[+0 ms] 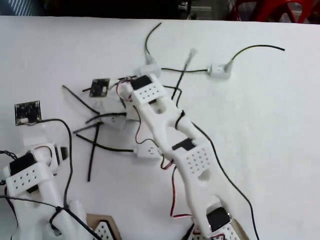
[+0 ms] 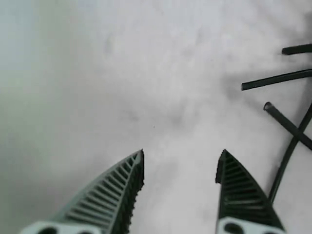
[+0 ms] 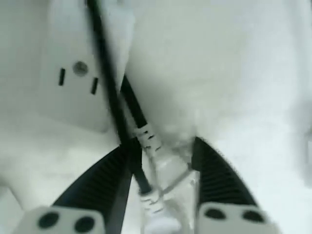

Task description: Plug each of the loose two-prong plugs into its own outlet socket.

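My right gripper [image 3: 165, 146] is shut on a clear two-prong plug [image 3: 163, 181] whose black cord [image 3: 109, 92] runs out ahead of the fingers. Just beyond the plug lies a white outlet socket [image 3: 73, 83] with its slots facing up. From above, this gripper [image 1: 116, 111] sits left of centre, at the end of the long arm stretched across the table. My left gripper [image 2: 182, 155] stands open over bare white table, holding nothing, at the near left [image 1: 39, 135]. Another clear plug [image 1: 190, 55] lies at the back.
White outlet blocks lie at the back right [image 1: 220, 70], back centre [image 1: 150, 69] and mid-table [image 1: 147, 151]. Loose black cord ends [image 1: 92, 142] cross between the two arms and show beside my left gripper [image 2: 287, 126]. The table's right half is open.
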### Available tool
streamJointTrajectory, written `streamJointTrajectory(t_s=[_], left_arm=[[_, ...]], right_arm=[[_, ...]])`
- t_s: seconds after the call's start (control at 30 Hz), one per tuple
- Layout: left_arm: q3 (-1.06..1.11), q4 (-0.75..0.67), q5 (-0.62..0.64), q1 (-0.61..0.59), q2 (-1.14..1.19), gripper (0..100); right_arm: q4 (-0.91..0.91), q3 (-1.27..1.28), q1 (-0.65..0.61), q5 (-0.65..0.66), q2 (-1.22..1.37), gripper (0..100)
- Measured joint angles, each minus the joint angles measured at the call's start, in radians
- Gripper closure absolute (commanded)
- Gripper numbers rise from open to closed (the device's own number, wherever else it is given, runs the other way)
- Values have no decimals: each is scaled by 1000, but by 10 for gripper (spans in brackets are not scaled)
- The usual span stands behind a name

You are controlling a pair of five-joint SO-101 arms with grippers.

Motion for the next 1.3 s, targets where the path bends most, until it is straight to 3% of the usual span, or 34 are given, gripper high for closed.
streamJointTrajectory(t_s=[0.27, 0.57, 1.07, 1.3], left_arm=[[0, 0, 0, 0, 0, 754], [0, 0, 0, 0, 0, 754], [0, 0, 0, -5, 0, 754], [28, -52, 0, -5, 0, 754]], right_arm=[[164, -230, 28, -3, 68, 981], [334, -548, 84, -152, 72, 981], [463, -994, 232, -295, 72, 981], [473, -1010, 313, -347, 51, 981]])
